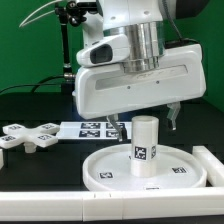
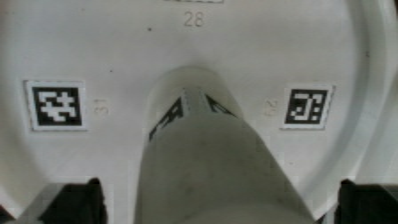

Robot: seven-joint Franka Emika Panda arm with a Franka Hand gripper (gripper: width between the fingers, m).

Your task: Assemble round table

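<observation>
While the post [image 1: 146, 138] is standing upright inside the rimmed round disc [image 1: 106, 174] at the near right of the bench [image 1: 40, 165], the jaws are hanging spread either side of it, gripping nothing; the cross-shaped foot [image 1: 28, 136] is lying well apart, left.

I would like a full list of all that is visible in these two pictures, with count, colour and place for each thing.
round disc: one, white, rimmed, on the table toward the exterior view's right.
post: one, white with a black tag, upright on the disc.
cross-shaped foot: one, white, at the exterior view's left, apart from the disc.
marker board: one, white with black tags, flat behind the disc.
border rails: two, white, at the near and right edges.
table: one, black.
arm: one, white, above the disc.
pincer: one, open, fingers either side of the post.
</observation>
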